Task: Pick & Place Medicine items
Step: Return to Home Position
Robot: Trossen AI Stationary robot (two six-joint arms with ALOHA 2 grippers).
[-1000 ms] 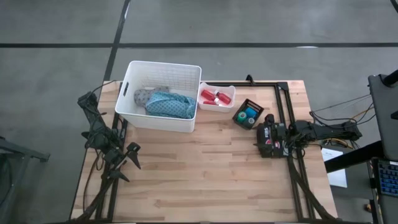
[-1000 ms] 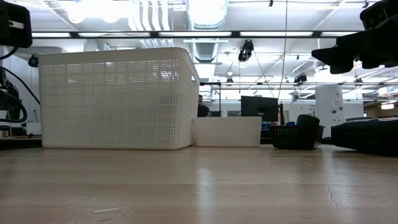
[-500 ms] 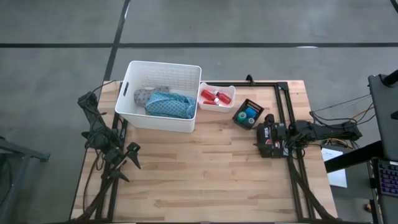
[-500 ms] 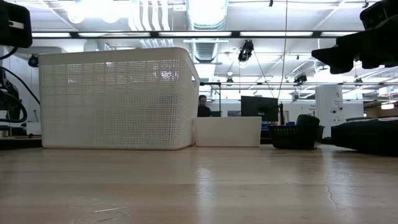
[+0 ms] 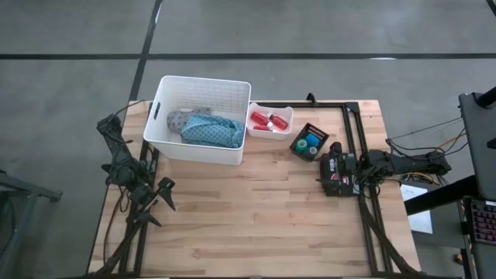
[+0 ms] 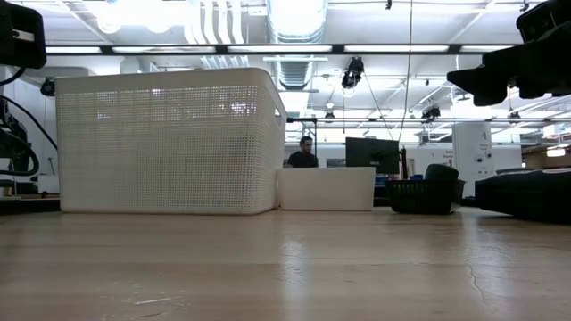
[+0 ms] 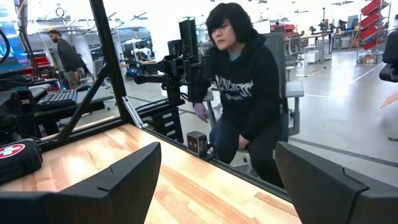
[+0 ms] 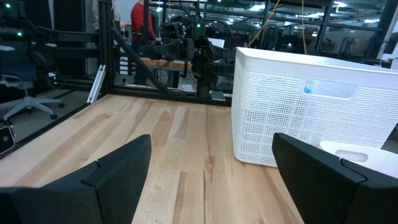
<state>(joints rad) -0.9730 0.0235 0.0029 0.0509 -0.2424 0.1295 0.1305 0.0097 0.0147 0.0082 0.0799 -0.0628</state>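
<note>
Resting at opposite tabletop (image 5: 256, 221) edges, left gripper (image 7: 217, 149) and right gripper (image 8: 212, 140) show fingers spread, holding nothing; red bottles (image 5: 268, 120) lie in the small bin (image 5: 267, 136); round containers (image 5: 310, 141) sit in a black tray (image 5: 312, 128) just beside it.

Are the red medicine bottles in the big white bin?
No, the red medicine bottles lie in the small white bin beside the big white bin.

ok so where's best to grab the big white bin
Probably take the big white bin by the rim of its left-hand short wall, at the handle slot, coming straight down. The walls are thin and upright, and the slot lets a finger through.
</note>
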